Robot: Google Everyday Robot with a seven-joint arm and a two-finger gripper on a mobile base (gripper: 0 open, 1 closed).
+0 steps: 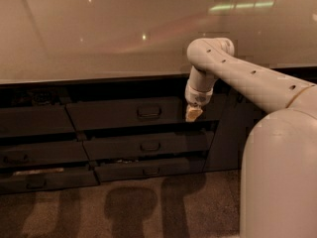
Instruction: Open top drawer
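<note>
The top drawer (109,114) is the widest dark grey front under the counter, and its small rectangular handle (148,111) sits at its centre. It juts slightly forward of the dark gap above it. My gripper (193,114) hangs from the white arm (237,71) and points down in front of the right end of this drawer front. It is to the right of the handle, at about the same height, and apart from it. I cannot see it touching the drawer.
A pale glossy countertop (99,33) overhangs the drawers. Two narrower drawers (148,146) (148,171) lie below the top one. A neighbouring drawer stack (29,148) is at the left. My white body (282,177) fills the lower right. Brown carpet (124,212) covers the floor.
</note>
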